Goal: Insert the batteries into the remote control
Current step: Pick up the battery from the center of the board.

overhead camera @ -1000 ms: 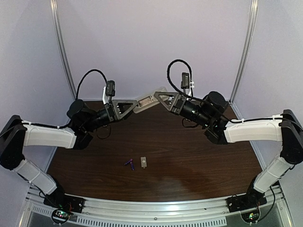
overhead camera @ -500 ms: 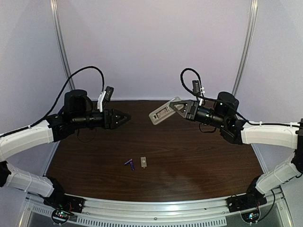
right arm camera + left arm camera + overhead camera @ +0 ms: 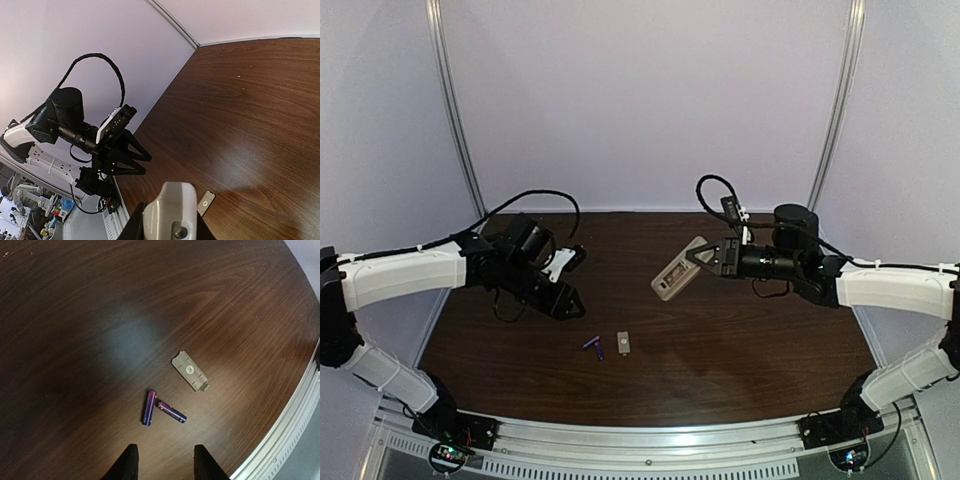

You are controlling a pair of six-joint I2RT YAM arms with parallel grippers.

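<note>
Two purple-blue batteries (image 3: pixel 593 345) lie touching in a V on the table, near the front centre. In the left wrist view they (image 3: pixel 148 407) lie just ahead of my left gripper (image 3: pixel 165 464), which is open, empty and above the table. In the top view my left gripper (image 3: pixel 572 306) points down, left of and behind the batteries. My right gripper (image 3: pixel 700 257) is shut on the white remote control (image 3: pixel 672 277) and holds it tilted in the air over the table's middle. The remote's rounded end (image 3: pixel 170 207) fills the bottom of the right wrist view.
A small flat grey-white cover piece (image 3: pixel 623 343) lies just right of the batteries, and shows in the left wrist view (image 3: pixel 190 371) and the right wrist view (image 3: pixel 205 202). The table's metal front edge (image 3: pixel 290 415) runs close by. The left arm (image 3: pixel 112 145) shows in the right wrist view.
My left gripper let go of the remote and swung down and forward toward the batteries. My right gripper kept the remote and lowered it toward the table's middle.
</note>
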